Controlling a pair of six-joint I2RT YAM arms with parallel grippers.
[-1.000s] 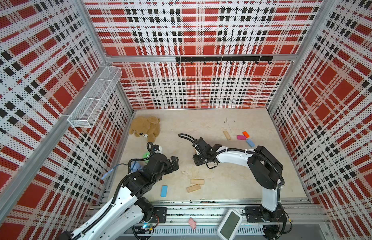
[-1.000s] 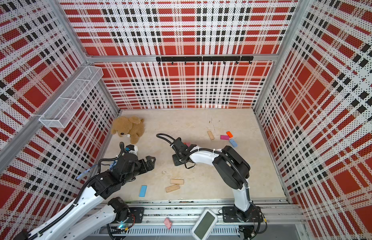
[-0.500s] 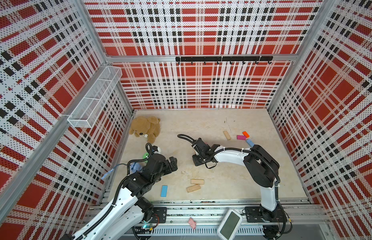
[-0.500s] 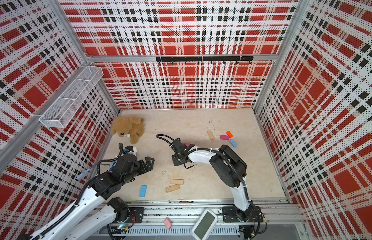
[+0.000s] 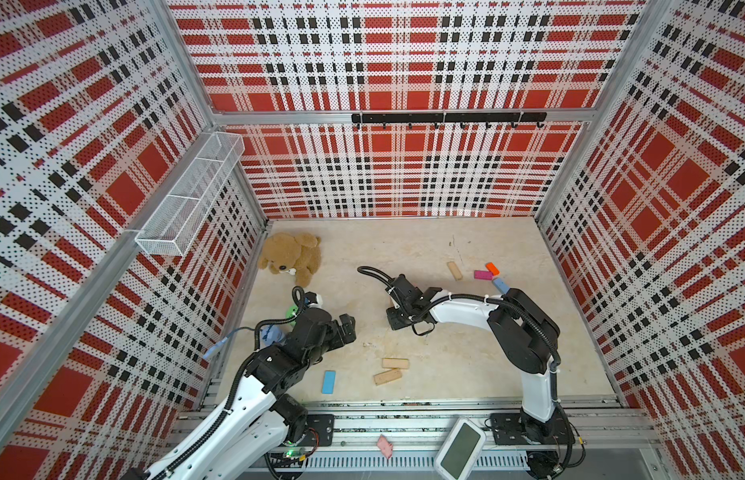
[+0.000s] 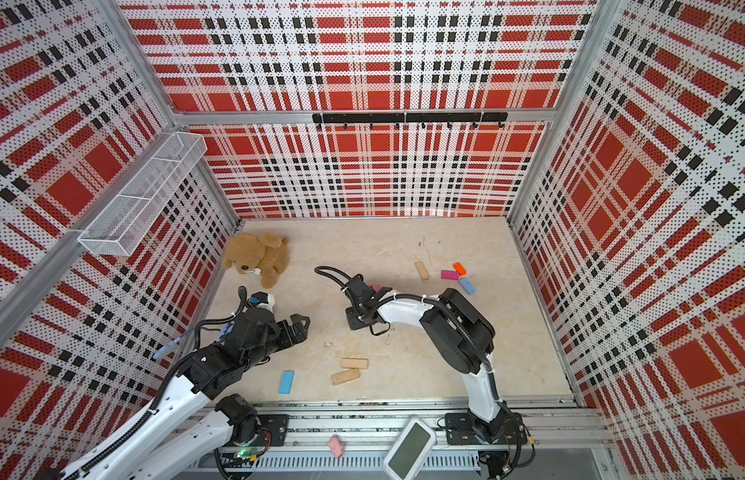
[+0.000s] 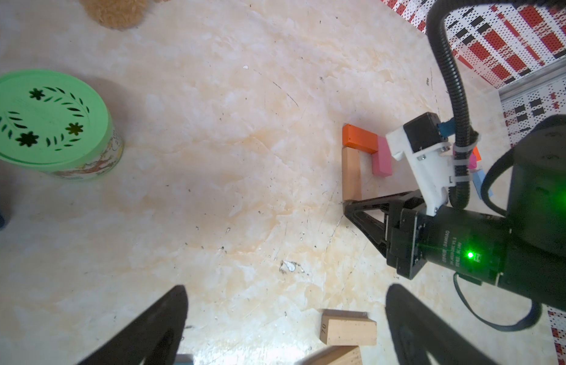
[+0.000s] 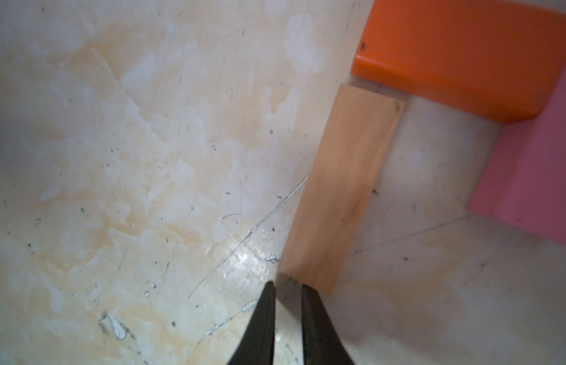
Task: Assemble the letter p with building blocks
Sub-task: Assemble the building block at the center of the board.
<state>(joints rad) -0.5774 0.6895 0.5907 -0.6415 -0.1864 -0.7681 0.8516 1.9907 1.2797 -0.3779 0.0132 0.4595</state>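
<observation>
**Half a P laid, the stem being squared up**

In both top views the right gripper (image 5: 395,323) sits low over the middle of the table (image 5: 404,249). Its arm hides most of the letter, and only a sliver of the pink block (image 6: 377,287) peeks out. The left gripper (image 5: 348,328) hovers close by, spread wide and empty. Loose pieces lie about: a pair of spare tan blocks (image 5: 395,363) and a blue block (image 5: 329,381) towards the front, and a far cluster (image 5: 483,274) of four beyond the right arm. The teddy bear (image 5: 294,257) and green cylinder (image 5: 293,309) keep to the left side, well apart from the build.

The left wrist view shows the build plainly. The orange block (image 7: 360,139) lies across the top, with the tan block (image 7: 351,173) running down from one end and the pink block from the other.

In the right wrist view the jaws are pinched to a narrow slit with nothing between them, their tips at the tan block's free end. I take this for nudging the stem true, since it sits a little askew to the orange.

The letter wants a bar to close the bowl and a piece to lengthen the stem. The spare tan pair lies nearest the left gripper. The right arm over the build is the obstacle, and it must draw off without dragging the loose pieces.
</observation>
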